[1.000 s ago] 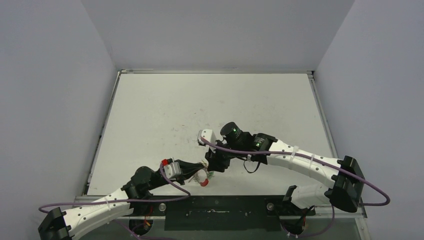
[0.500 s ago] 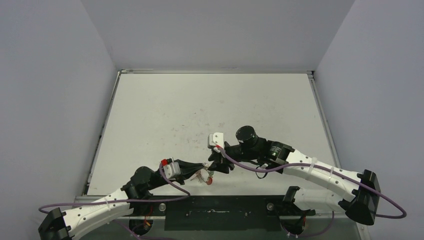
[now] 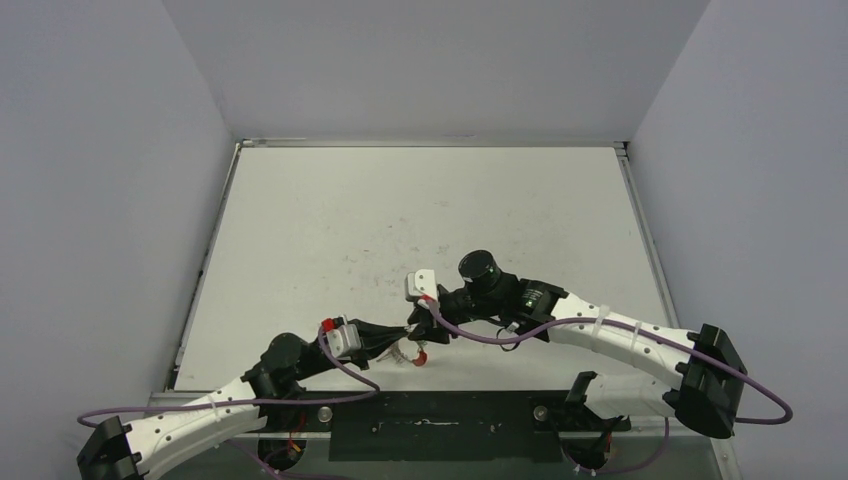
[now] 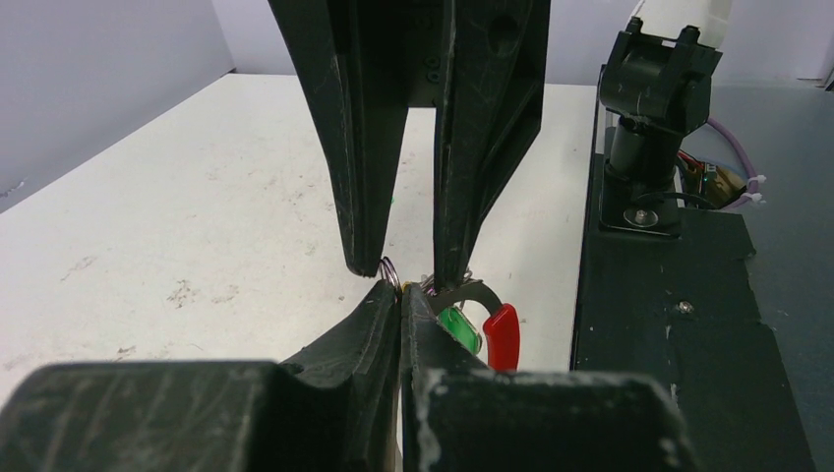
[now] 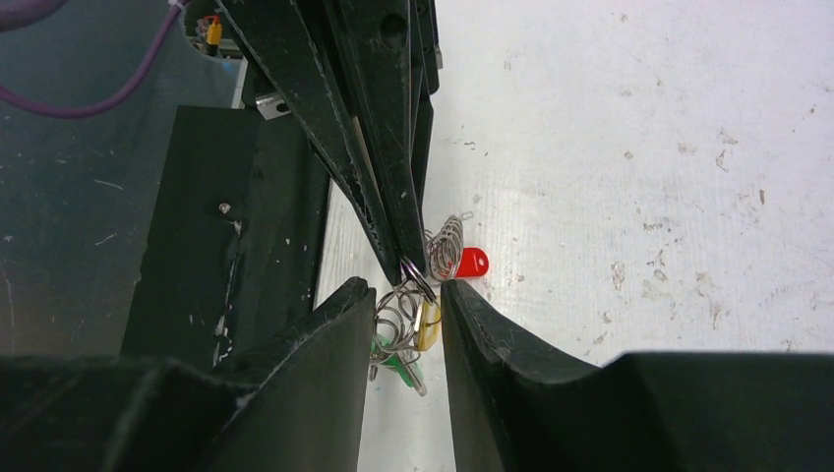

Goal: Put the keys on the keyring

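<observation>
Below, left gripper (image 4: 400, 288) pinched shut on keyring (image 5: 396, 313), right gripper (image 5: 405, 288) part-open, straddling coils and yellow key (image 5: 427, 323)

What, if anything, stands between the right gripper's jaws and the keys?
Nothing visible does. In the right wrist view the yellow key and green key hang with the keyring inside the right gripper, whose jaws stand apart. The left gripper pinches the keyring's wire just above.

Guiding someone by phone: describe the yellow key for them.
Look near the table's front edge, between the right hand's fingertips. Among the coiled keyring's loops there, the yellow key has the only yellow head, beside the green key.
</observation>
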Available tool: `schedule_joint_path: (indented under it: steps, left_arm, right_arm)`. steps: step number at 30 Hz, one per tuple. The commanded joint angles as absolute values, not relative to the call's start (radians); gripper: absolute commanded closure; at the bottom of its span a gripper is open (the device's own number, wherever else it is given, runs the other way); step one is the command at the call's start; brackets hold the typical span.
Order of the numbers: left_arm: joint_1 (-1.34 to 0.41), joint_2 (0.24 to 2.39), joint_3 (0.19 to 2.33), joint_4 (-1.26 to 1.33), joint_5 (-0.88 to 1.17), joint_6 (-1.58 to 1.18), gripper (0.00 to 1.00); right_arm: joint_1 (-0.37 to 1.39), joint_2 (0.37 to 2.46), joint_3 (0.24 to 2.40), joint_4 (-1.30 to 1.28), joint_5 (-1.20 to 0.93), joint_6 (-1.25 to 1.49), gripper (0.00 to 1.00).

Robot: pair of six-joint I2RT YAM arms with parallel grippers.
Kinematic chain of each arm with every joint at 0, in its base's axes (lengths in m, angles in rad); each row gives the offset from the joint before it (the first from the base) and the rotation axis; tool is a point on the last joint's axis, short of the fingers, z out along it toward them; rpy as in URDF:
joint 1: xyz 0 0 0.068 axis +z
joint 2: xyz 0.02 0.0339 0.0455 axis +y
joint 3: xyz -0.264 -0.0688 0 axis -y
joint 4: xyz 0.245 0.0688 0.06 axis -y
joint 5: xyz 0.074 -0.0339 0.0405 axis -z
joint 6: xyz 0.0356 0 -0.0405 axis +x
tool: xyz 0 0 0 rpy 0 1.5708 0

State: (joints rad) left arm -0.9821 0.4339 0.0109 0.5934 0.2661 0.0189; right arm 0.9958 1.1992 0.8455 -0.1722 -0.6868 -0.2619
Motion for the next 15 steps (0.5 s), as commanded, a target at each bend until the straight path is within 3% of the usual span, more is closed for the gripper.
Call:
schedule_joint_path:
  steps: [1,4,10,15]
  left_arm:
    - [-0.985,0.418,0.032,0.672,0.274,0.016,1.00]
    - [-0.986,0.416,0.032,0.670,0.277,0.015,1.00]
    - [-0.986,0.414,0.029,0.670,0.276,0.014,1.00]
    - [-0.985,0.411,0.028,0.670,0.276,0.014,1.00]
  right_arm:
    - [0.984,1.211,0.825,-0.095,-0.726,-0.291,0.68]
    - [0.975,1.208,0.814,-0.073,-0.728,-0.292,0.69]
    - [0.953,1.207,0.793,-0.028,-0.759,-0.296,0.80]
    - [0.950,1.215,0.788,-0.008,-0.801,-0.291,0.94]
